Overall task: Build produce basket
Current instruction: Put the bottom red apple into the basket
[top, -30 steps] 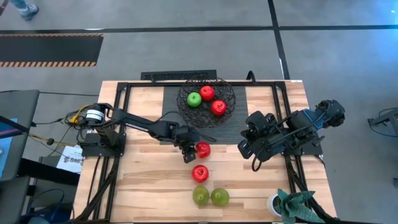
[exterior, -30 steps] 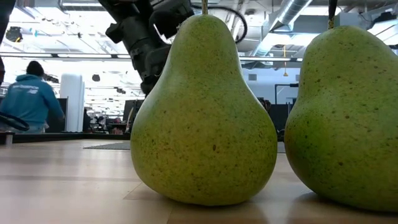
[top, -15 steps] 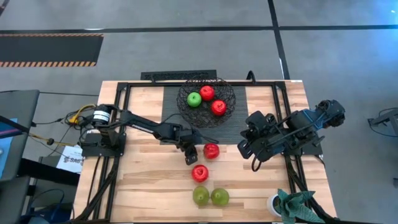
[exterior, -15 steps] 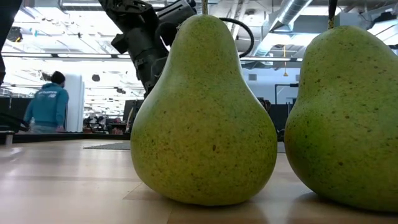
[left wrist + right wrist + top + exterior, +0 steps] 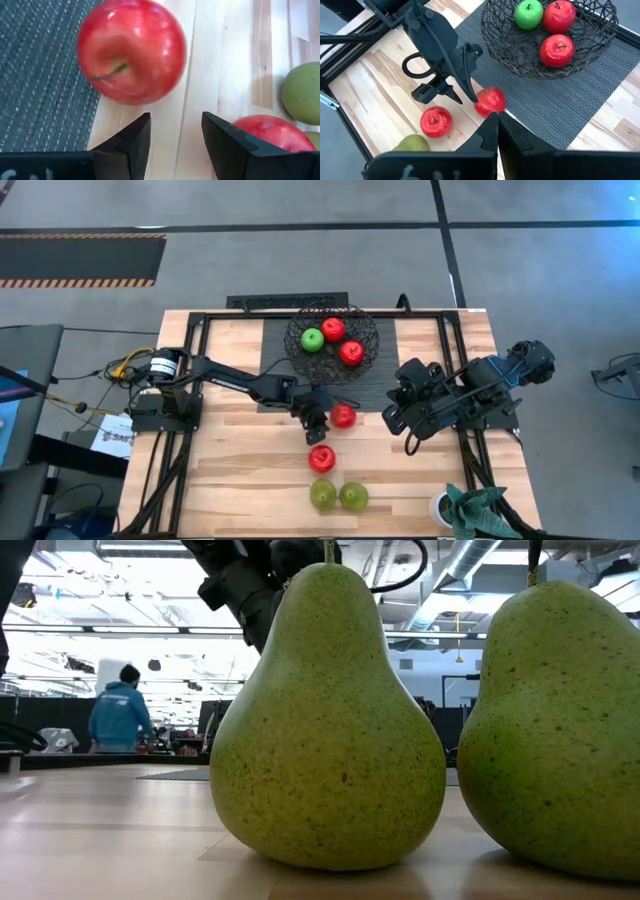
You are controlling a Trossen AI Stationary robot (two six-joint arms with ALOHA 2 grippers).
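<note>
Two pears (image 5: 337, 496) and a red apple (image 5: 321, 458) wait nearest; beyond, the left gripper (image 5: 318, 420), fingers parted and empty, faces a loose apple (image 5: 343, 417) at three o'clock. Centre it before closing. Basket (image 5: 332, 340) at twelve; right gripper (image 5: 497, 122) shut.

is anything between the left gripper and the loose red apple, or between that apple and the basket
Nothing visible. The left gripper is open beside the red apple, and only bare mat lies between it and the basket.
</note>
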